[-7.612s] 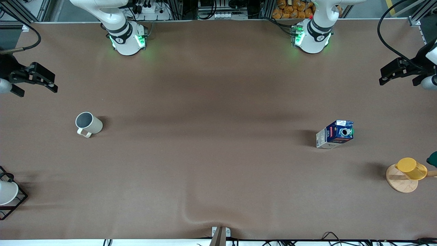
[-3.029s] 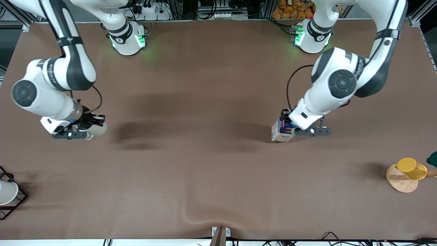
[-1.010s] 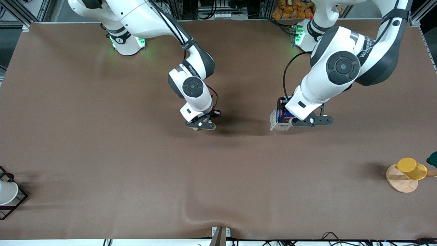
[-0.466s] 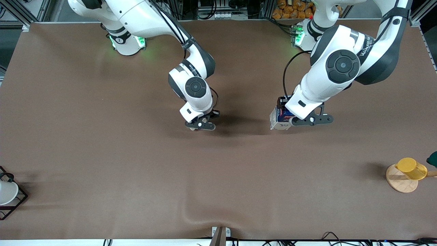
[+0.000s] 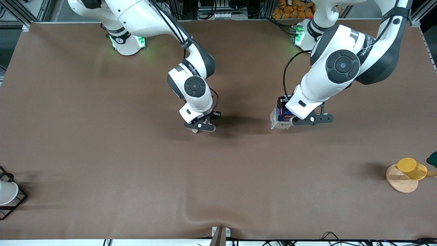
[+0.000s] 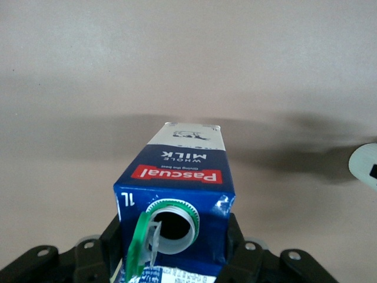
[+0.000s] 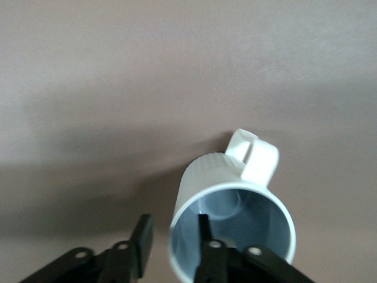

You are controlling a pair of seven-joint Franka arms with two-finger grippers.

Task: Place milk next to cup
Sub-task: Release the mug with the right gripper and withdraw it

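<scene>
While nothing stood between them, the left gripper (image 5: 286, 120) clutched the milk (image 5: 278, 120) and the right gripper (image 5: 200, 126) was releasing the cup (image 7: 232, 221), both barely shifted since a moment earlier.

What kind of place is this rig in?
Likely a robotics lab: two arms bolted along a brown-covered table, aluminium framing and cabling at its edge, staged props like the milk and a yellow cup.

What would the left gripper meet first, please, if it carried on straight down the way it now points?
Most likely the bare table. The left gripper points down, its fingers shut on the milk, so the carton's base would touch before the fingers. How high it hangs is unclear. The cup sits aside by the right gripper.
</scene>
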